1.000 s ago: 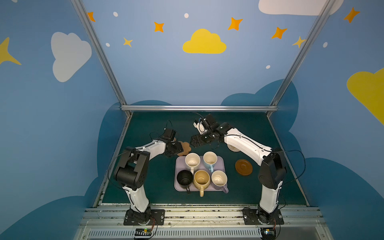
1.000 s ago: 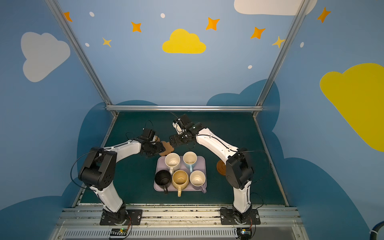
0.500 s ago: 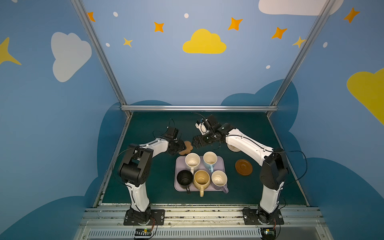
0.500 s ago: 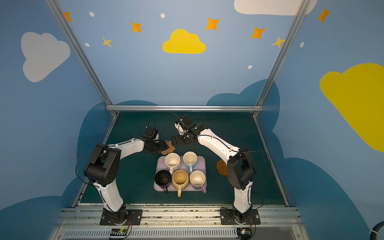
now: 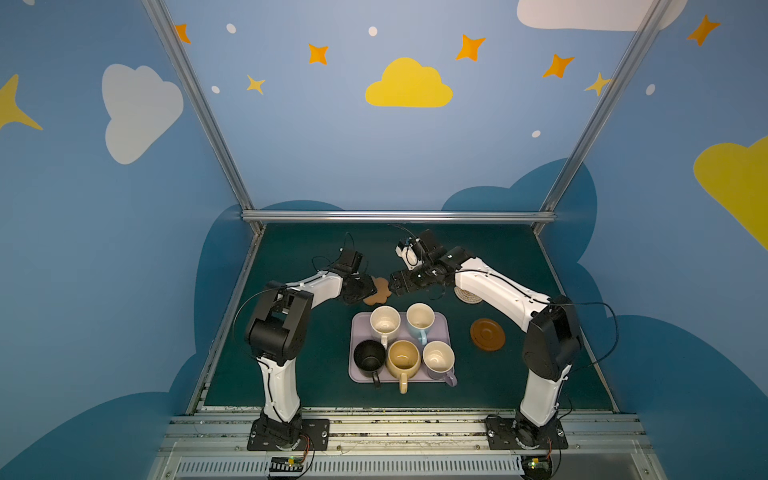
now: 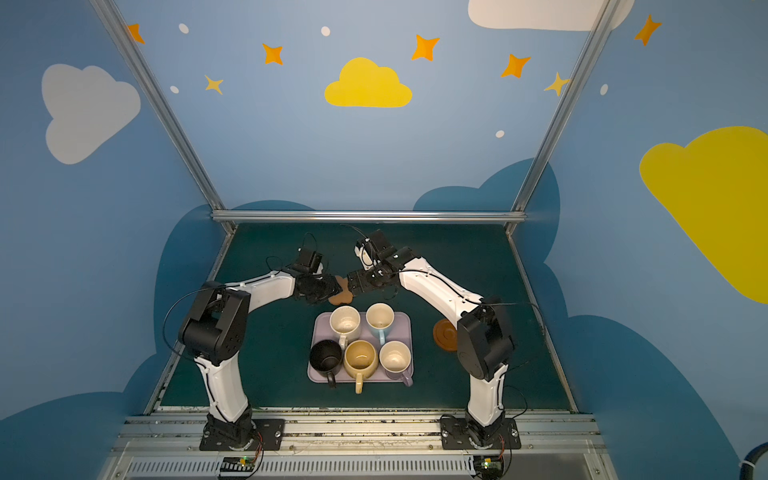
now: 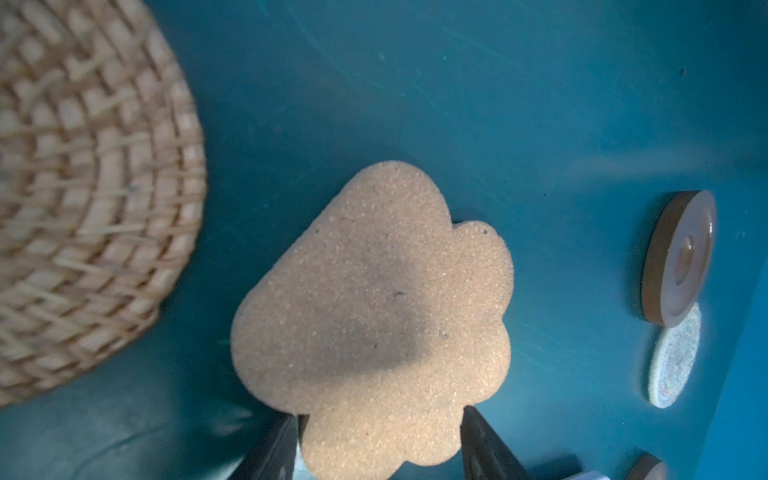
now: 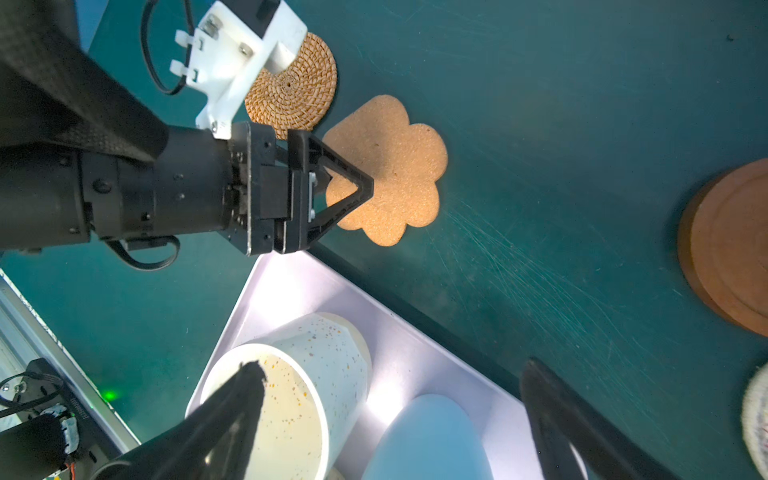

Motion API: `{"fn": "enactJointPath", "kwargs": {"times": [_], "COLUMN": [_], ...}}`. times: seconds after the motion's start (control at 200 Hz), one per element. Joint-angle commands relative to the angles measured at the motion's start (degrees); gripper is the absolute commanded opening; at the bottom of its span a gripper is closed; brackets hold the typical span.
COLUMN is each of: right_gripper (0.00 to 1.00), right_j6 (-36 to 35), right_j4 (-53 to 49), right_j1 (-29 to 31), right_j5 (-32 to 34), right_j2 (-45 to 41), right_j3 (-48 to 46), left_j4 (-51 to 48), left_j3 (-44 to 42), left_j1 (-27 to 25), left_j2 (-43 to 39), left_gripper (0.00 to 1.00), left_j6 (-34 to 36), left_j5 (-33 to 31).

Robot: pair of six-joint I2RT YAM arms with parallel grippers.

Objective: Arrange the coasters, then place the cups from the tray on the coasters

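Top views: the flower coaster point(image 5: 380, 291) lies flat on the desk point(image 5: 291, 353) just behind the tray point(image 5: 360, 328), clear of its rim. The left pincer point(image 5: 366, 291) is at its left edge and the right pincer point(image 5: 395, 284) hangs just beside its right edge. You have open desk behind and to the left. All five mugs stand upright on the tray: cream mug point(image 5: 384, 322) and light blue mug point(image 5: 419, 318) at the back, black mug point(image 5: 368, 355), mustard mug point(image 5: 402, 357) and lilac mug point(image 5: 438, 357) in front. The pale woven coaster point(image 5: 467, 296) shows partly under the right forearm. The brown disc point(image 6: 444, 332) lies right of the tray, apart from it. Left wrist view: the left pincer's fingers point(image 7: 482, 449) stand either side of one lobe of the flower coaster point(image 7: 374, 311), close against its edges; whether they pinch it, you cannot tell. The tan woven coaster point(image 7: 83, 208) is near, not touching. A ringed disc point(image 7: 677, 257) sits just beside the pale woven coaster point(image 7: 673, 361), both well apart from the flower. Right wrist view: the right pincer point(image 8: 395, 368) has its jaws wide apart, holding nothing, over the cream mug point(image 8: 316, 365) and light blue mug point(image 8: 428, 436) at the tray's back rim point(image 8: 415, 332). Bare desk separates that rim from the flower coaster point(image 8: 395, 166).
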Motion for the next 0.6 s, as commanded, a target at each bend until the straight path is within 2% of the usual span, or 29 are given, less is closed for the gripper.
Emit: {"fn": "enactJointPath", "kwargs": {"times": [0.0, 0.596], "right_gripper": [0.96, 0.96], "right_j6": [0.76, 1.35], "right_j4": [0.41, 1.9], "right_j1": [-0.55, -2.06], "right_j5": [-0.6, -1.65], "right_j2": [-2.89, -3.43], "right_j3": [-0.93, -2.68], "left_j4": [0.25, 2.0], "left_j3": [1.28, 4.52], "left_j1": [-0.35, -0.95], "left_j2": [2.31, 6.2], "left_gripper": [0.62, 0.62], "left_j6": [-1.25, -2.28], "left_j5": [1.74, 3.26]}}
